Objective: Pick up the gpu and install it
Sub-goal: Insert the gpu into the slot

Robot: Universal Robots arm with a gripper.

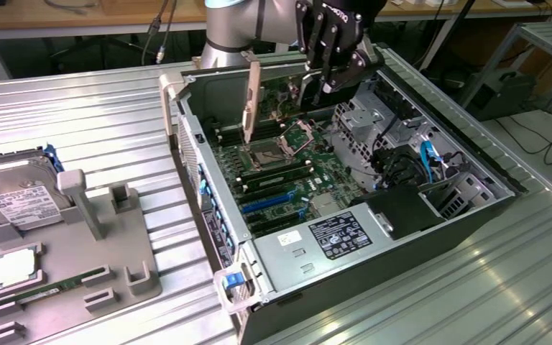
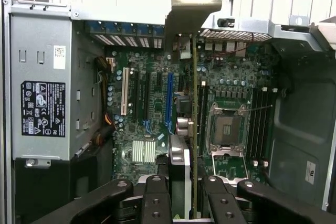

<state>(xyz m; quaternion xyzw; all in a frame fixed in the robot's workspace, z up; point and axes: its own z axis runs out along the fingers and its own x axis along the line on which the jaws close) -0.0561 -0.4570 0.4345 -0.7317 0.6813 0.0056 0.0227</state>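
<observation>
- Gripper (image 1: 329, 83) hangs over the open computer case (image 1: 468, 172), its fingers (image 2: 157, 198) closed narrowly on the gpu (image 1: 281, 79), one on each face of the card.
- In the wrist view the gripper (image 2: 185, 203) looks straight down the gpu (image 2: 195, 119), which shows as a thin green edge.
- The gpu is in the air, above the motherboard (image 1: 276, 172) and clear of it, over the area between the CPU socket (image 2: 227, 124) and the expansion slots.
- It stands on edge. Its long axis runs level from the gripper toward the exterior view's left, and its metal end bracket (image 1: 252, 100) leads, hanging beside the case's rear wall.
- The card runs parallel to the blue slot (image 2: 169, 98) but appears offset to the CPU socket's side. With the card held high, I cannot tell how true that offset is.
- Step in hand, as I judge it: the pick is done and the card is being carried and lined up for installation. It is not yet seated.
- Seating would call for the connector edge to sit exactly over its slot and the bracket to meet the rear opening, followed by a straight, square descent.
</observation>
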